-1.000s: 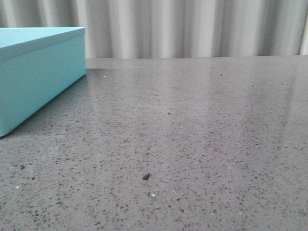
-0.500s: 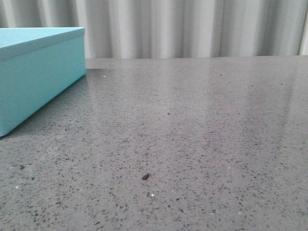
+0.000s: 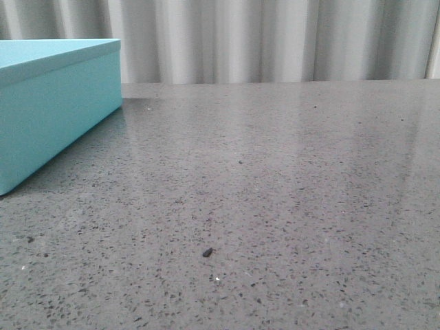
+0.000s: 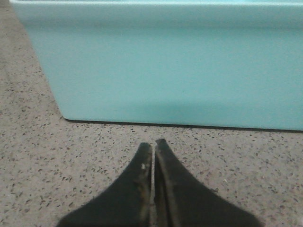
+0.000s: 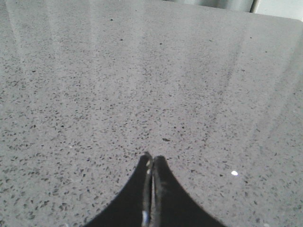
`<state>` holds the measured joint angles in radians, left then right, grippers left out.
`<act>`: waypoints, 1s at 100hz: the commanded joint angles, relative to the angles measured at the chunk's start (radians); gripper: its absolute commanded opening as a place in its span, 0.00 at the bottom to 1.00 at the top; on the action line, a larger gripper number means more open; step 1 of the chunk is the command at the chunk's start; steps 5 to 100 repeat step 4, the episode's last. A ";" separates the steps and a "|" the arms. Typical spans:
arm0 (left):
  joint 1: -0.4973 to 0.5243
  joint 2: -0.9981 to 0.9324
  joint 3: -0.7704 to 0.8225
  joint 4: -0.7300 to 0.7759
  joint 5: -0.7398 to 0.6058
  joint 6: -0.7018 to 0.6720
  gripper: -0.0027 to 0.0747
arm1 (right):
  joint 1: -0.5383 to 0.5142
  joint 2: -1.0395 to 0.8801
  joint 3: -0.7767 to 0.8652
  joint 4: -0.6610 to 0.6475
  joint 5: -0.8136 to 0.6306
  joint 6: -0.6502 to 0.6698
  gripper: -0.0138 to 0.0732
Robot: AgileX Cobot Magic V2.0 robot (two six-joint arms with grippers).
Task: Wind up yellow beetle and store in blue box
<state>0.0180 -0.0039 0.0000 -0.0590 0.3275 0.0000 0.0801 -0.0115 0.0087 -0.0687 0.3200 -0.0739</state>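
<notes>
The blue box stands at the far left of the grey speckled table with its lid on. In the left wrist view its flat turquoise side fills the view just ahead of my left gripper, which is shut and empty, low over the table. My right gripper is shut and empty above bare table. The yellow beetle is out of view in all frames. Neither gripper shows in the front view.
A small dark speck lies on the table near the front middle. A white fleck lies near the right gripper. Pale pleated curtains hang behind the table's far edge.
The blue box has not shifted in the front view; nothing has visibly changed.
</notes>
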 commanded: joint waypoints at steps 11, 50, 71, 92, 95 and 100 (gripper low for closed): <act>0.000 -0.031 0.026 -0.013 -0.051 -0.010 0.01 | -0.005 -0.019 0.026 -0.010 -0.023 0.003 0.10; 0.000 -0.031 0.026 -0.013 -0.051 -0.010 0.01 | -0.005 -0.019 0.026 -0.010 -0.023 0.003 0.10; 0.000 -0.031 0.026 -0.013 -0.051 -0.010 0.01 | -0.005 -0.019 0.026 -0.010 -0.023 0.003 0.10; 0.000 -0.031 0.026 -0.013 -0.051 -0.010 0.01 | -0.005 -0.019 0.026 -0.010 -0.023 0.003 0.10; 0.000 -0.031 0.026 -0.013 -0.051 -0.010 0.01 | -0.005 -0.019 0.026 -0.010 -0.023 0.003 0.10; 0.000 -0.031 0.026 -0.013 -0.051 -0.010 0.01 | -0.005 -0.019 0.026 -0.010 -0.023 0.003 0.10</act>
